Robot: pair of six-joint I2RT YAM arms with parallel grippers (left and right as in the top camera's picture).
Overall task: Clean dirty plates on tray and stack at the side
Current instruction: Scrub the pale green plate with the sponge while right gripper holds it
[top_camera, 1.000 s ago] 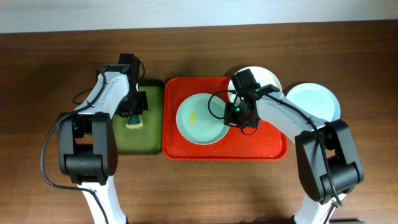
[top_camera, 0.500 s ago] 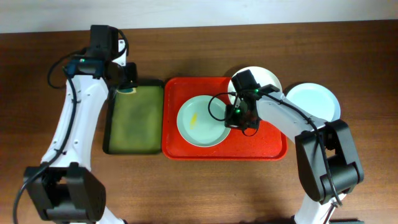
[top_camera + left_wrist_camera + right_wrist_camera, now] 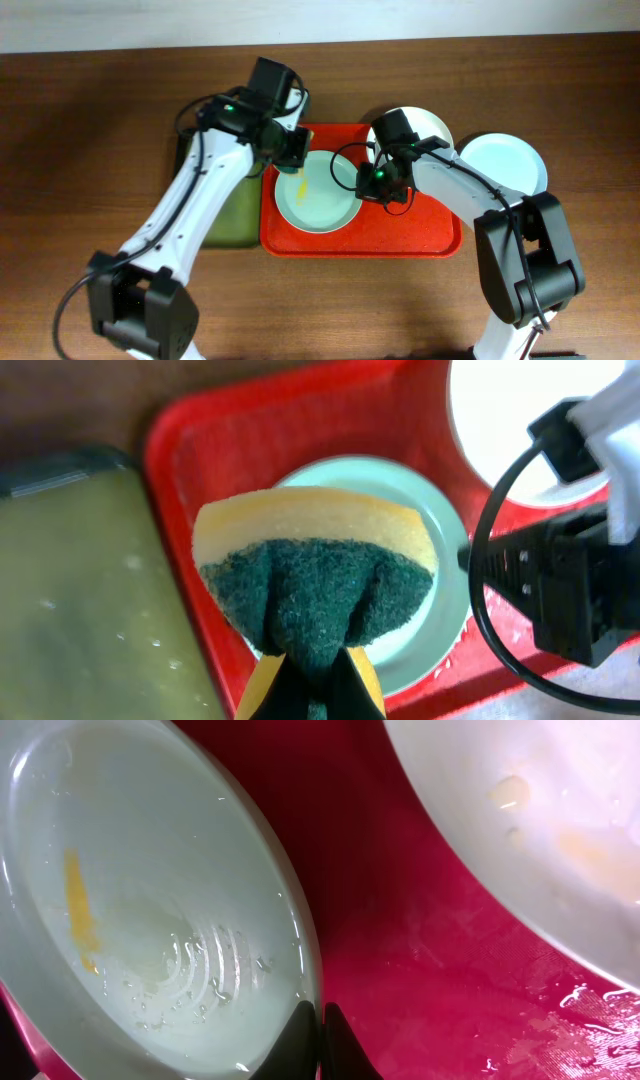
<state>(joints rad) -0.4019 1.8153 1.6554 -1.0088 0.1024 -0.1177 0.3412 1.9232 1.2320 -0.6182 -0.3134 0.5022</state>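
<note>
Your red tray (image 3: 420, 232) sits centre frame, long axis left-right. Mint plate (image 3: 318, 192) lies in its left half, its yellow smear (image 3: 302, 183) running roughly top-bottom. White plate (image 3: 425, 127) overlaps the tray's upper right rim; blue plate (image 3: 505, 163) sits right of it on the table. Right gripper (image 3: 319, 1032) is pinched on the mint plate's right rim. Left gripper (image 3: 311, 685) is clamped on the sponge (image 3: 315, 575), over the plate's upper left.

Robot lab bench: bare wooden table (image 3: 80, 120), pale wall strip behind, two cabled arms over red tray (image 3: 420, 235), no kitchen fittings.
</note>
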